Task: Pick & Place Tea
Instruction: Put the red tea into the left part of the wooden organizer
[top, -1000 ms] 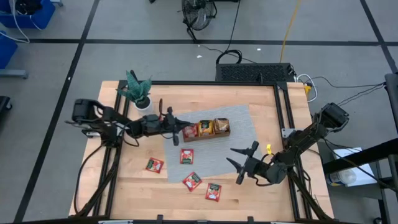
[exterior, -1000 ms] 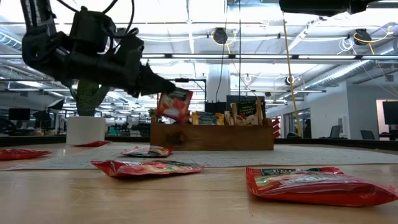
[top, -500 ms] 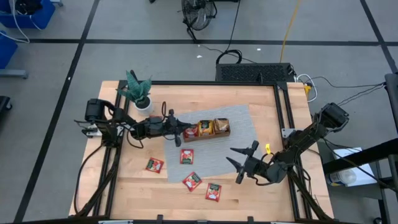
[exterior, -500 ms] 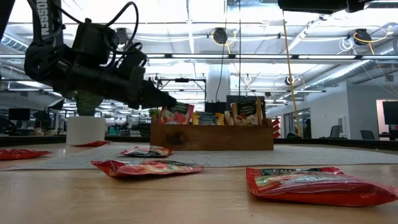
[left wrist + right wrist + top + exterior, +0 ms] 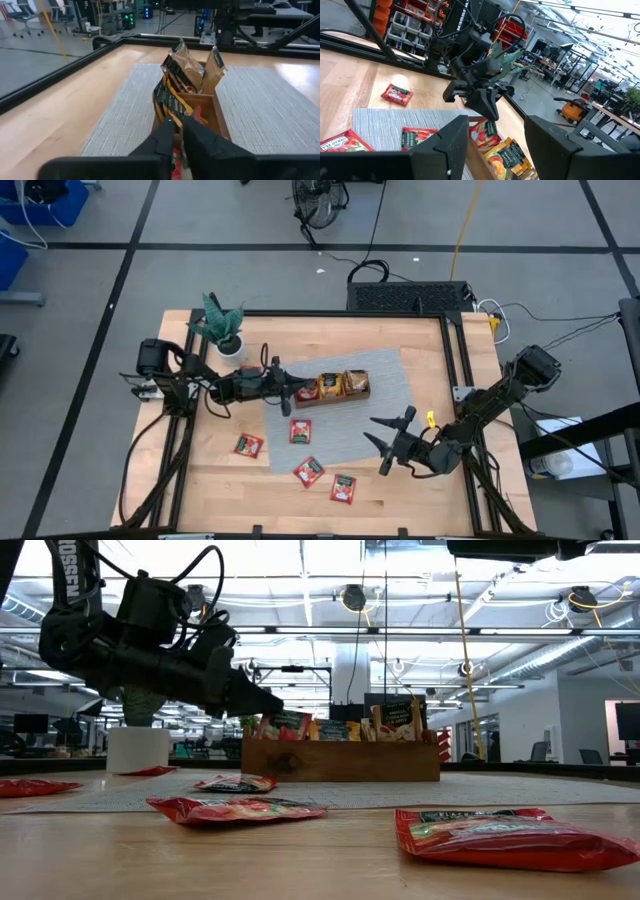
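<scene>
sachets (image 5: 308,471): red, green-white marks | tray (image 5: 330,399): brown wood | mat (image 5: 385,400): grey woven

Overhead straight down, table-level across, wrist cameras close, all sharing the wooden tray (image 5: 331,389).

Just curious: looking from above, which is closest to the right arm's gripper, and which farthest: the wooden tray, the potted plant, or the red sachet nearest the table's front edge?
From the right gripper:
1. Wooden tray, mid-mat.
2. Red sachet, front edge.
3. Potted plant, far left corner.
</scene>
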Robot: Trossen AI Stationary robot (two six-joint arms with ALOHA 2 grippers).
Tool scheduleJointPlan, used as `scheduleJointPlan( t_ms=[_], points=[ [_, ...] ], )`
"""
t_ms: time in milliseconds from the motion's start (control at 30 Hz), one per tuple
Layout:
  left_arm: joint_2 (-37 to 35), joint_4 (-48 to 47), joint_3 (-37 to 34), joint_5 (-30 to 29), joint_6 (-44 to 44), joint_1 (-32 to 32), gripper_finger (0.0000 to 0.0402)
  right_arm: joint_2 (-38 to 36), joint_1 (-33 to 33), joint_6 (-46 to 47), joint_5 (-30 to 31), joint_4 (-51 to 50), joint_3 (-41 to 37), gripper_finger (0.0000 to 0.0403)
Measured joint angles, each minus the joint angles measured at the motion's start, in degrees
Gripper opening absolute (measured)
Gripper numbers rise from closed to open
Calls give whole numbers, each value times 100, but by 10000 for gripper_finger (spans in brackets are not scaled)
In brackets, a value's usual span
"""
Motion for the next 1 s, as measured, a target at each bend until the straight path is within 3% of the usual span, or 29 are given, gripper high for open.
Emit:
scheduleJointPlan(
  t_ms=[300,600,833,1000],
  points=[
    [-69,40,-1,27,-85,0,153,0,0,64,-4,-20,0,176],
    [-1170,163,-8,87,-118,-337,193,2,-132,516,-45,-92,-159,176],
    [-2579,-201,-17,89,-465,-775,195,4,-980,1455,-1454,137,-236,175],
    [-3947,-1795,-16,-30,6,-1084,195,9,-2065,1624,-2938,-106,73,152]
  ],
)
